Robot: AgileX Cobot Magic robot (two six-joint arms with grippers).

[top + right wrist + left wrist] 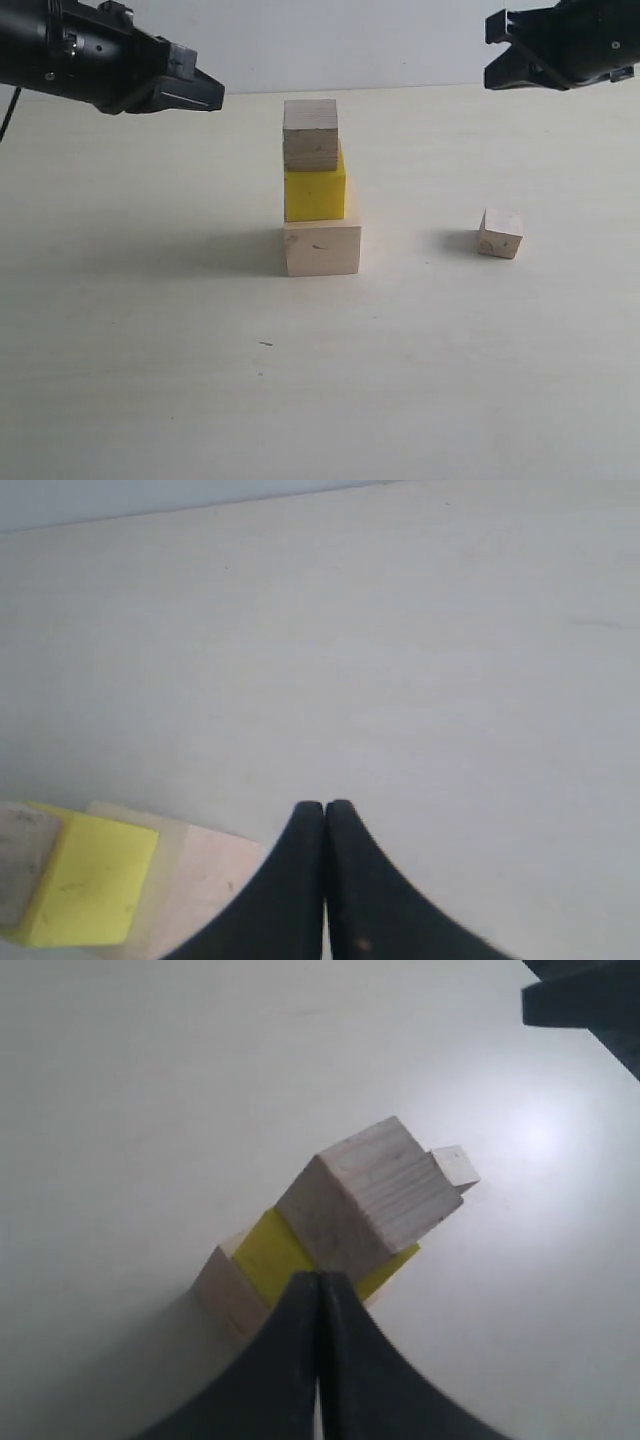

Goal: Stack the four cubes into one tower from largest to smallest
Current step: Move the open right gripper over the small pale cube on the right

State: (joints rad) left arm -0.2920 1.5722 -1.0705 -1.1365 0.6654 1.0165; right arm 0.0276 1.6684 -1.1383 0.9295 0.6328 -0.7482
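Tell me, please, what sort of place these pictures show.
Probably a robotics lab bench: a pale tabletop, the left end effector and right end effector above it, and a three-cube stack beside one loose cube.

Mid-scene on the bench (150,360), three cubes stand stacked: the large pale wood cube (322,250) at the base, the yellow cube (315,192) on it, the smaller wood cube (311,133) on top. The smallest wood cube (500,233) sits alone to the right, well apart. The left tool (212,95) and right tool (496,55) hover above, touching nothing.
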